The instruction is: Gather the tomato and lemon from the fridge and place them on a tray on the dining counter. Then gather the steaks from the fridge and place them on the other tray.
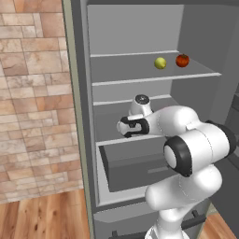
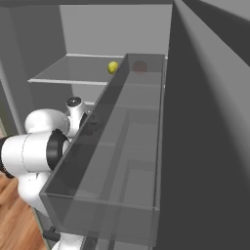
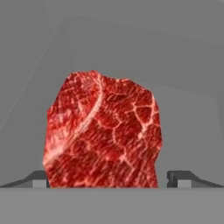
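A: Two fingertips stand wide apart at the bottom of the hand view, so the gripper is fully open and holds nothing. A steak lies straight ahead of it, centred between the tips, on the grey floor of a fridge shelf.

B: And which way does the steak run?

A: Its long axis runs away from the hand, up the picture; the narrower width sits across the jaws, so a straight advance would probably bracket it.

B: What do the base views add?

A: The left base view shows the hand reaching onto a middle shelf, with the lemon and the tomato side by side on the shelf above, well apart from the hand. The right base view shows the tomato only dimly, through a clear door bin; the steak appears in neither.
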